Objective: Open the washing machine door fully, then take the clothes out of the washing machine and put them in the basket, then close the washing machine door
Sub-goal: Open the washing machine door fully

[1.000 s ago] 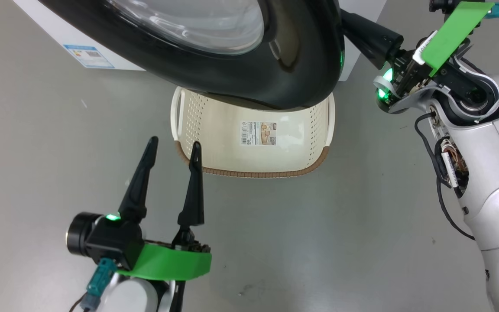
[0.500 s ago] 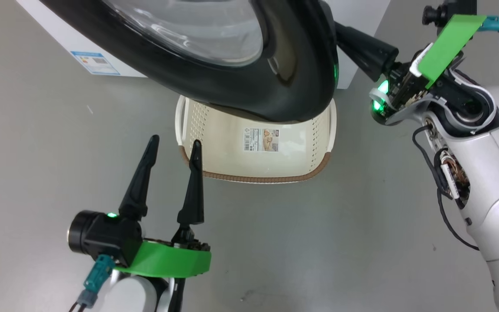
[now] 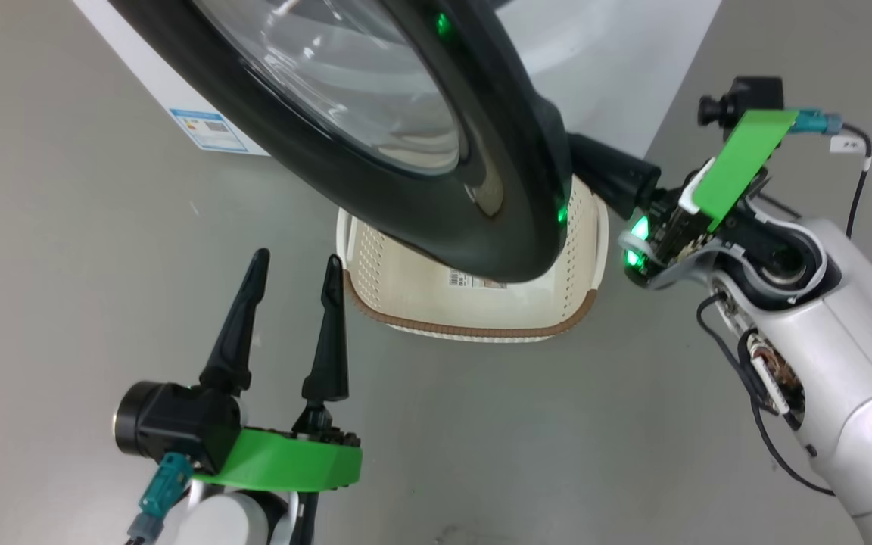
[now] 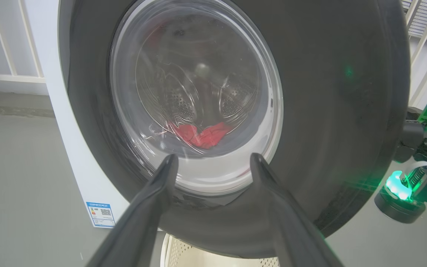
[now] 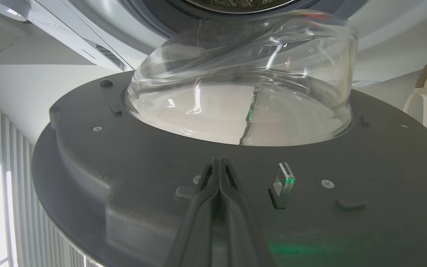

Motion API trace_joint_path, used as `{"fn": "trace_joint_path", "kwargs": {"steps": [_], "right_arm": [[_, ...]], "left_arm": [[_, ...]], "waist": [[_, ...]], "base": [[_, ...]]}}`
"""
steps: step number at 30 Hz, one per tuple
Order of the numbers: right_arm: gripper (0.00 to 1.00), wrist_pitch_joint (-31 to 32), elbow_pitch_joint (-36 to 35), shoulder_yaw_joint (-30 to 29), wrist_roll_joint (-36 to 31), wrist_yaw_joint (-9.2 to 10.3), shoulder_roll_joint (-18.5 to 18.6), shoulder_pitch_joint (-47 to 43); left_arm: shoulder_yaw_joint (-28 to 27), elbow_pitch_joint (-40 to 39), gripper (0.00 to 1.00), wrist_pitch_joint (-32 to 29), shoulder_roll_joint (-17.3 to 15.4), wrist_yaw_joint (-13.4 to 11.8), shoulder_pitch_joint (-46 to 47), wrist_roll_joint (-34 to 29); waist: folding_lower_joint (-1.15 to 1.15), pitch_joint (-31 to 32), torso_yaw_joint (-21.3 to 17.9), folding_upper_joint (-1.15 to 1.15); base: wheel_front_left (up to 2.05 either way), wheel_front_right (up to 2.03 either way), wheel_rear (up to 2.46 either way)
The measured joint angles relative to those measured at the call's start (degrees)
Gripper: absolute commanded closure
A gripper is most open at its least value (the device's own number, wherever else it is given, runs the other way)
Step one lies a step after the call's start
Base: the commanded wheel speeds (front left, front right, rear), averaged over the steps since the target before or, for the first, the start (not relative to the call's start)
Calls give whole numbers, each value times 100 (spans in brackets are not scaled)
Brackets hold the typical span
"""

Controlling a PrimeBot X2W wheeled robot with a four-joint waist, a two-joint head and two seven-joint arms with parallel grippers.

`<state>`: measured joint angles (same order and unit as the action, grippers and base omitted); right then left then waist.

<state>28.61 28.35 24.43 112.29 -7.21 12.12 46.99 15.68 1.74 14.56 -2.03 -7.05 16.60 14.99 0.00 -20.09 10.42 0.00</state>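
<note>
The washing machine door [image 3: 375,197] stands partly open, its glossy black rim and glass bowl swung out from the white washing machine [image 3: 610,68]. In the left wrist view the clothes [image 4: 202,134] show through the glass as a red heap low in the steel drum. The basket [image 3: 474,331] sits on the grey floor [image 3: 65,265] below the door, which hangs over its far half; a paper label shows on its bottom. A blue label [image 3: 209,130] is stuck low on the machine's front.

The right claw [image 5: 219,160] is clenched on nothing, its two fingers pressed flat together, the tips at the door's grey inner face just below the glass bowl and beside the latch [image 5: 283,183]. The left claw [image 3: 296,259] is released, fingers spread, hovering over the floor just left of the basket and pointing at the door.
</note>
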Motion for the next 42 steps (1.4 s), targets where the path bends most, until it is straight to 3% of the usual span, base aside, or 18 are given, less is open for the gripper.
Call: {"fn": "trace_joint_path", "kwargs": {"steps": [24,42], "right_arm": [[100,-653,-988,1603,1228,20,845,-903],[100,-1209,-1608,2542,1796,42,1284,-794]], "left_arm": [[-8,76,0,-1,-3,49,-517,22],[33,85,0,-1,-3,51,-632,76]], "waist": [[0,783,748,0],[-1,1020,1348,0]], "base": [[0,0,0],[0,0,0]]}}
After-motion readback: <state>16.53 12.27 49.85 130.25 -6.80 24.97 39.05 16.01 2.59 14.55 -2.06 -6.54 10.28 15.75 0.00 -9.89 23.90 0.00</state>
